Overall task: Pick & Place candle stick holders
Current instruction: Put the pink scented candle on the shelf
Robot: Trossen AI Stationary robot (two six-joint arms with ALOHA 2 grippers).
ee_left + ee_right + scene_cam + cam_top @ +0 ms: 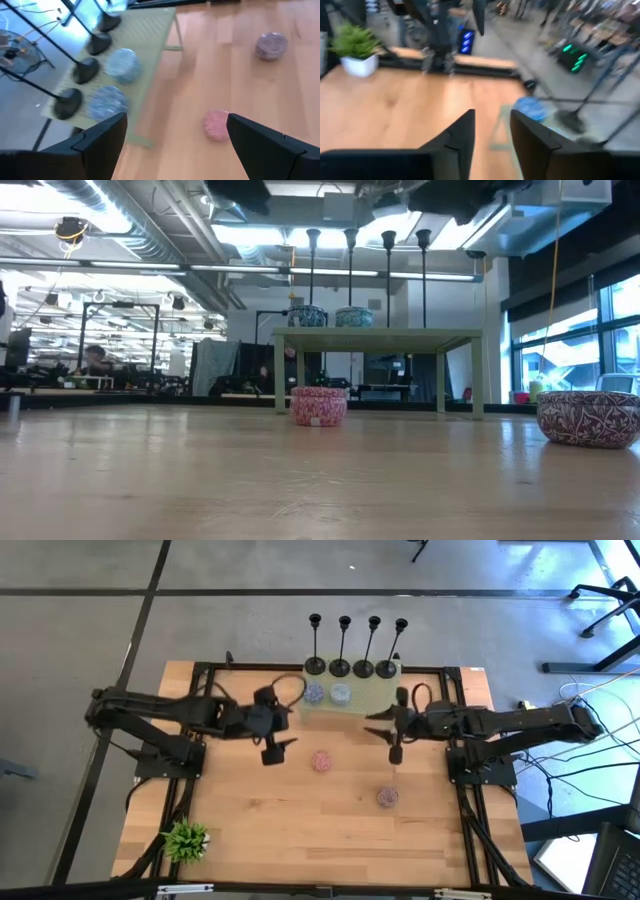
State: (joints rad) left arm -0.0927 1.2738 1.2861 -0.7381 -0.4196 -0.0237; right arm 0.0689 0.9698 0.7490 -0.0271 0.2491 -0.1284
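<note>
Four black candle stick holders [340, 667] stand upright in a row on their round bases along the far edge of a small green table [365, 695]. Their stems show in the low view [350, 270] and their bases in the left wrist view [85, 70]. My left gripper [280, 748] hovers wide open and empty [175, 130] over the wood, near-left of the green table. My right gripper [390, 735] hovers at the green table's near-right, open with a narrow gap [492, 125], empty.
Two blue patterned tins [314, 693] [340, 693] sit on the green table in front of the holders. A pink tin [321, 761] and a purple tin [387, 797] lie on the wooden tabletop. A small potted plant [186, 840] stands at the near left corner.
</note>
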